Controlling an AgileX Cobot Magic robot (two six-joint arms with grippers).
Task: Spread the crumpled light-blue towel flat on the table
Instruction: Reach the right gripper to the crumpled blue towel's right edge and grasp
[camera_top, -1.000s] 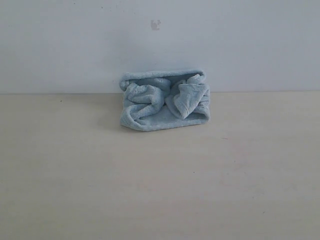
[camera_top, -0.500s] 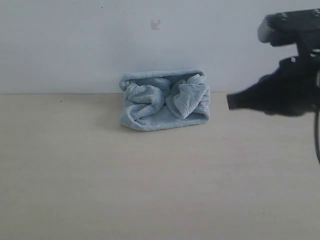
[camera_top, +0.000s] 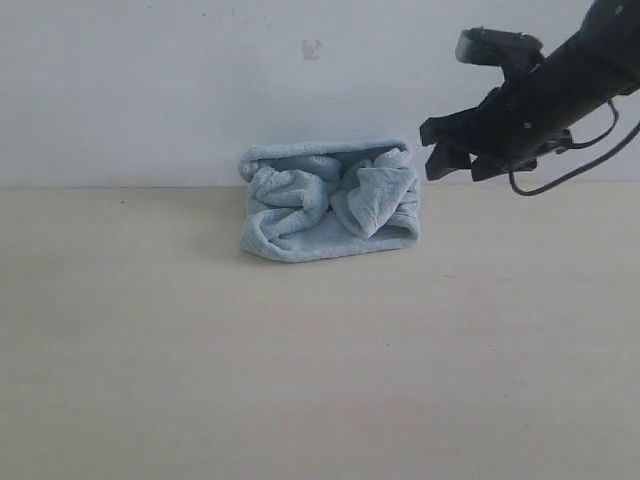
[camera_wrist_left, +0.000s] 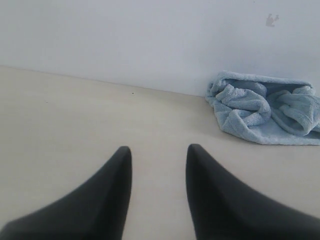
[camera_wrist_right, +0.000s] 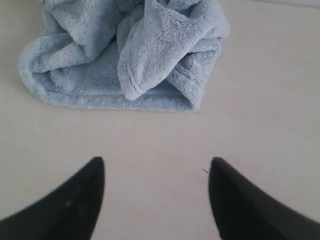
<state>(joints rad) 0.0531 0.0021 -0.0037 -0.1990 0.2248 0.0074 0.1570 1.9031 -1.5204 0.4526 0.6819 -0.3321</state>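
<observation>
Close by the towel (camera_top: 328, 203), right jaws gape wide; left jaws narrower, empty.

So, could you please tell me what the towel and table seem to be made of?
The towel looks like soft terry or fleece: matte, fuzzy pile, stitched hem. The table is probably smooth wood-look laminate: pale beige, faint grain, low sheen.

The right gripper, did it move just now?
Yes. The right gripper came in from the right side of the exterior view, moving left and up toward the towel, which stayed put.
</observation>
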